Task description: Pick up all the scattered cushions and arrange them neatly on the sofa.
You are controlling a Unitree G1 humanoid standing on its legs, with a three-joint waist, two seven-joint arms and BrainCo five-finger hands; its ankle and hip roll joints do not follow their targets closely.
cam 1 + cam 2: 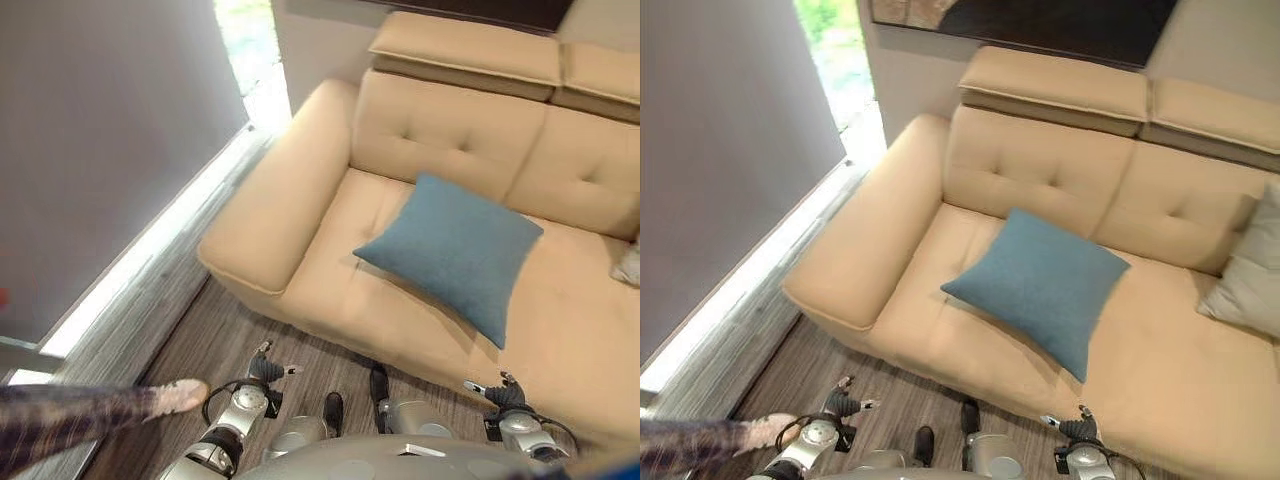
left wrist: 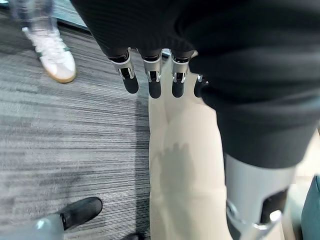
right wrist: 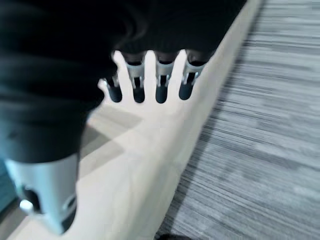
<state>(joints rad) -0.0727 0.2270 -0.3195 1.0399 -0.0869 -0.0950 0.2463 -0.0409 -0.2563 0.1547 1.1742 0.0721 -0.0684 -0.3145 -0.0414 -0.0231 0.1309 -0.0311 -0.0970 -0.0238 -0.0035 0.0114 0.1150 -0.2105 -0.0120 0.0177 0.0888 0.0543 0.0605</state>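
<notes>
Spanning the far side, the tan sofa [image 1: 940, 330] carries a blue cushion [image 1: 1040, 283] flat mid-seat and a grey cushion [image 1: 1252, 275] at right. Both look soft and light; grab an edge. Left hand [image 2: 150, 80] and right hand [image 3: 150, 82] hang empty, fingers straight.

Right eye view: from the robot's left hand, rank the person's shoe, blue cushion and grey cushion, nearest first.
From the left hand, at the bottom left:
1. Person's shoe, just beside it on the floor.
2. Blue cushion, mid-seat on the sofa.
3. Grey cushion, at the far right edge of the seat.
</notes>
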